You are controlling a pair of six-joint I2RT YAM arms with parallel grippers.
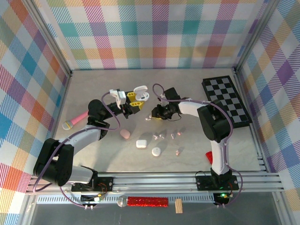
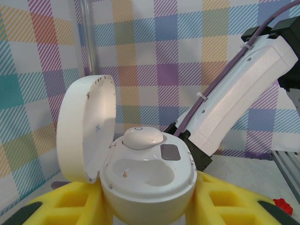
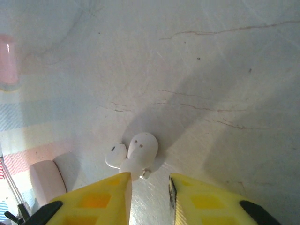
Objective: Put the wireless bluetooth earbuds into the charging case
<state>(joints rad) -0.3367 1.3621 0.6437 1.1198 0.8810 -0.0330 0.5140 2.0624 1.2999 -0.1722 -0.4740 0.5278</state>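
My left gripper (image 1: 132,104) is shut on an open white charging case (image 2: 150,183), held above the table between yellow fingers (image 2: 225,204). Its lid (image 2: 86,129) stands open to the left. One white earbud (image 2: 143,137) sits in the far slot, and the near slot (image 2: 140,171) is empty. My right gripper (image 3: 149,180) is open and low over the table. A white earbud (image 3: 139,151) lies just ahead of its left fingertip, not between the pads. From above, this earbud (image 1: 148,118) lies beside the right gripper (image 1: 154,113).
Loose earbuds (image 1: 161,136) (image 1: 173,136) (image 1: 178,152) lie mid-table, near a pink case (image 1: 124,134), a white square case (image 1: 141,144) and a white round case (image 1: 156,151). A pink microphone toy (image 1: 75,121) lies left, a checkerboard (image 1: 227,101) right, a red block (image 1: 209,155) by the right arm.
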